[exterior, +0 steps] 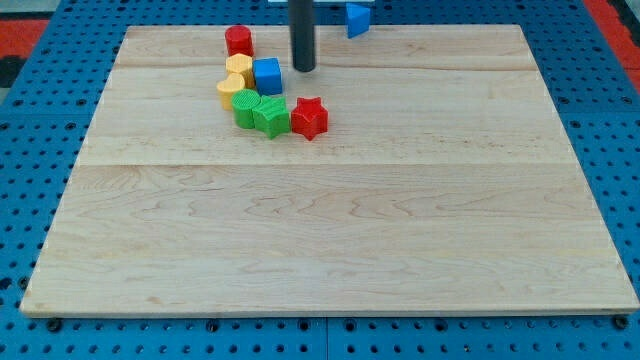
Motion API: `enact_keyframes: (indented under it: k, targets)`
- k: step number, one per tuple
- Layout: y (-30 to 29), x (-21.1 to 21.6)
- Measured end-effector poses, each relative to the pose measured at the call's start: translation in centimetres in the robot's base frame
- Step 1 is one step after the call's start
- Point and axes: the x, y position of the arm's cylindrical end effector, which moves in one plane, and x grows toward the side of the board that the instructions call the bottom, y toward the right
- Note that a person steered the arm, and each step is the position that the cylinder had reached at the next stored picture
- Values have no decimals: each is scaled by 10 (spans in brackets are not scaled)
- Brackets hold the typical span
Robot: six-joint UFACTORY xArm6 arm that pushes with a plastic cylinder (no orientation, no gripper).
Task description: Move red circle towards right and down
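Note:
The red circle block (238,40) stands near the view's top edge of the wooden board, left of centre. My tip (303,69) touches the board to the right of it and slightly lower, with a clear gap between them. The rod rises straight up out of the view's top. The tip is just right of and above the blue cube (267,76), close to it but apart.
Below the red circle sit a yellow block (239,67), a second yellow block (231,90), the blue cube, two green blocks (246,107) (270,116) and a red star (309,117). A blue triangle (357,19) lies at the top edge. The board (330,230) lies on blue pegboard.

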Motion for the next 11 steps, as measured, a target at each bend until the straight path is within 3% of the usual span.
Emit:
enact_keyframes:
  k: [2, 4, 9, 10, 11]
  targets:
    - [-67, -64]
    - [-167, -64]
    - [-185, -64]
    - [-214, -65]
    - [-193, -57]
